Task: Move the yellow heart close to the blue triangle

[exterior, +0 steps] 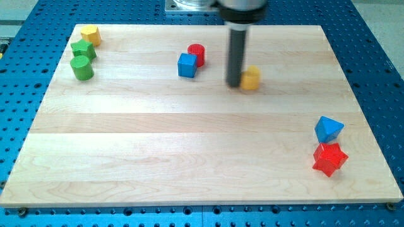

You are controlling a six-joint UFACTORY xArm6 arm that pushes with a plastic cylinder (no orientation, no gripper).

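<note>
The yellow heart (251,78) lies on the wooden board (189,151) right of centre near the view's top. My tip (234,84) stands right against its left side; the dark rod rises from there to the view's top. The blue triangle (328,128) lies far off at the view's lower right, just above a red star (329,159). I cannot tell whether the tip touches the heart or stands a hair apart.
A blue cube (187,65) and a red cylinder (197,54) sit together left of the rod. At the view's top left are a yellow hexagon (91,34), a green star-like block (83,50) and a green cylinder (81,67).
</note>
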